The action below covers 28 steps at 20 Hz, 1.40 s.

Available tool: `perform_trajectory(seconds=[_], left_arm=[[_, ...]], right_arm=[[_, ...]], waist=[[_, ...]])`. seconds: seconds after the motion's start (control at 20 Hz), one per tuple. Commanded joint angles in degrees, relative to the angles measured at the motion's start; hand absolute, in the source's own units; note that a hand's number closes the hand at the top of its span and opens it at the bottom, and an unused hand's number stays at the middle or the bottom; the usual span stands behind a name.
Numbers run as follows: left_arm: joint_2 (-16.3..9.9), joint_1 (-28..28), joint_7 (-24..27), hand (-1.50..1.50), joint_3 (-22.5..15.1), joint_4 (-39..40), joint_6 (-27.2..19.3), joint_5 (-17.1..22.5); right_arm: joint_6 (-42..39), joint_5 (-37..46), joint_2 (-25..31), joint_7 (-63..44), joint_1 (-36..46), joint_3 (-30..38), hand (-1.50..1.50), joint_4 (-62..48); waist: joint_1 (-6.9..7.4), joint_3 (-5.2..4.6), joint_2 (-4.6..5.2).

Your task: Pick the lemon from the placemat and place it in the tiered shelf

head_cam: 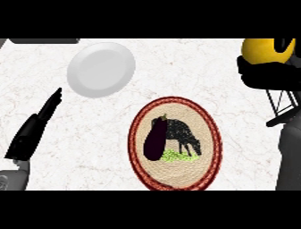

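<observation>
Up at the top right corner, the lemon (266, 50) sits in the right hand (271, 76), black fingers curled under & round it, well clear of the placemat (209, 134). Shelf's thin black wire frame (286, 100) shows just below the hand, so this looks like the placing step: I'd lower straight over a tier, open only once it's resting. Eggplant (155, 138) lies on the mat, no obstacle. White plate (101, 68) is upper left. Left hand (37, 125) rests at the left, fingers straight, holding nothing. Wire struts are the snag risk, imo.
</observation>
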<state>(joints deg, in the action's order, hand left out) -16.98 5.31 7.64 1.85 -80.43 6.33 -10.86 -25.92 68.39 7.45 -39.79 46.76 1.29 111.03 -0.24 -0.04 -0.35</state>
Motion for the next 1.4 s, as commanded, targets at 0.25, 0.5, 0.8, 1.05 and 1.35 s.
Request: perform_trajectory(seconds=[0.25, 0.5, 0.8, 1.05, 1.35], left_arm=[[-0.5, 0.5, -0.4, 0.00, 0.9, -0.4, 1.4, 0.2], [1.2, 2.4, 1.0, 0.00, -0.1, 2.7, -0.4, -1.9], [-0.4, -1.2, 0.8, 0.00, 1.0, -1.2, 2.0, -0.7], [-0.8, 2.6, -2.8, 0.00, 2.3, -1.0, 3.7, 0.4], [1.0, 1.1, 0.4, 0.00, 1.8, -0.3, 1.9, -1.1]], right_arm=[[-17.8, -4.8, 9.9, -6.6, 17.0, 9.9, 1.50, -4.2], [-18.7, -5.3, 15.8, -1.9, 17.1, 11.6, 1.50, -15.1], [-10.4, -4.4, 24.2, 6.5, 12.8, 14.8, 1.50, -24.4], [-11.3, -7.2, 26.3, 10.3, 8.2, 16.2, 1.50, -23.6], [-4.0, -10.3, 28.1, 19.1, 4.2, 19.2, 1.50, -32.7]], waist=[[0.18, -0.01, 0.02], [0.24, -0.02, 0.34], [0.89, 0.03, 0.43], [0.27, 0.04, 0.31], [0.57, 0.05, 0.43]])
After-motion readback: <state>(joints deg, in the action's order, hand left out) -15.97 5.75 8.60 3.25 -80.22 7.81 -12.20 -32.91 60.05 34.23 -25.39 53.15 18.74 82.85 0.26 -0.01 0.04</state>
